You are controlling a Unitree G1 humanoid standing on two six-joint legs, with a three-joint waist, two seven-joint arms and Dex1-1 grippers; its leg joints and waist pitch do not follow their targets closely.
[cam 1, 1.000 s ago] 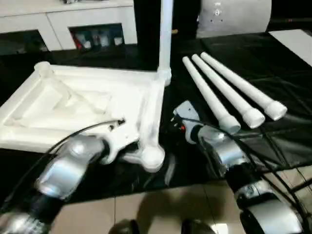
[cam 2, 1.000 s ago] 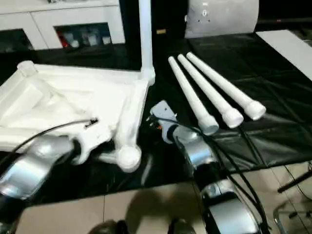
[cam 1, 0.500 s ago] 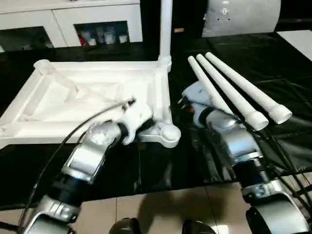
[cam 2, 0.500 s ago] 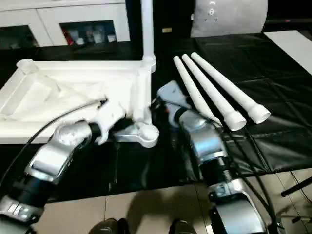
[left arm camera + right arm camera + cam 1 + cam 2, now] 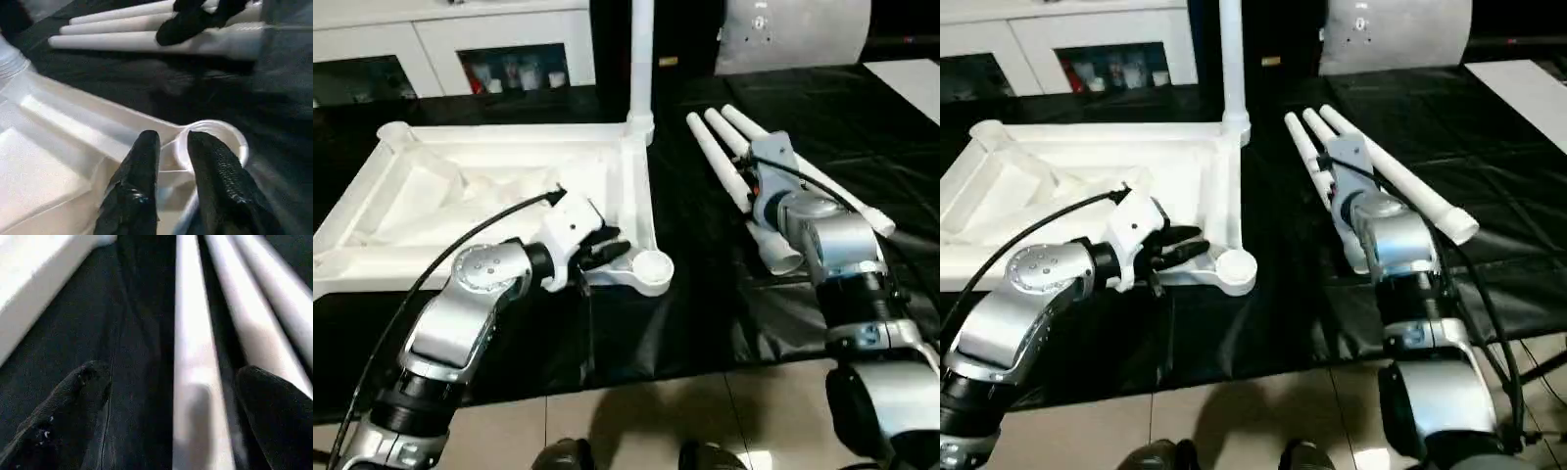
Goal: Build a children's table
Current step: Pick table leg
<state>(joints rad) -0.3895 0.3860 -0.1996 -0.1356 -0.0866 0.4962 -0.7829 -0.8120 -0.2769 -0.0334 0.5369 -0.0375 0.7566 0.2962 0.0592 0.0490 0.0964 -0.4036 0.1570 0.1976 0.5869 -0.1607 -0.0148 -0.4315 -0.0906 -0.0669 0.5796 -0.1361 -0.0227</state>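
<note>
The children's table top lies upside down on the black-covered worktable, white, with ribs showing. One leg stands upright in its far right corner socket. Three more legs lie side by side to the right. My left gripper is open by a narrow gap, its tips astride the white web beside the near right corner socket. My right gripper is wide open over the lying legs, one leg running between its fingers.
White cabinets stand behind the worktable, with a grey panel at the back right. A white sheet lies at the far right. The worktable's front edge runs just below both forearms, tiled floor beneath.
My right arm has swung away from the table top's near corner and out over the lying legs. The left gripper's fingers have parted slightly. The near corner now sits farther from the front edge.
</note>
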